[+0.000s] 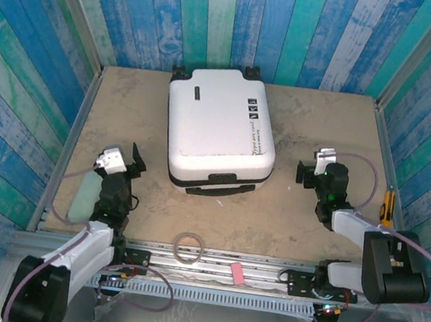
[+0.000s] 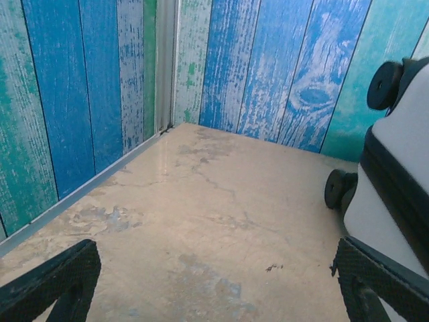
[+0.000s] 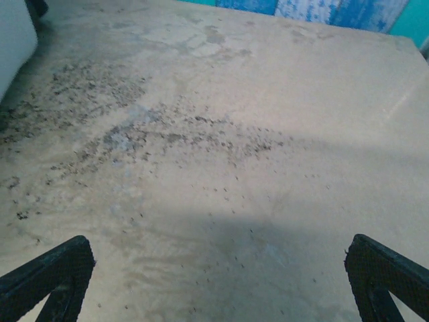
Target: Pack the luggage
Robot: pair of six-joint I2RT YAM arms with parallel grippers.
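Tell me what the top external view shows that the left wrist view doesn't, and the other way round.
Top external adds the luggage's whole closed white shell with its label marks, the open right gripper beside it, and a ring and a pink piece at the table's near edge. Left wrist adds a close side look at two black wheels and the black zipper band. Both share the luggage, the tan table, the blue-green plank walls and the open left gripper.

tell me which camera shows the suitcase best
Top external: the whole luggage, closed, lying flat. The left wrist catches its wheeled end at the right edge; the right wrist, a white corner at top left.
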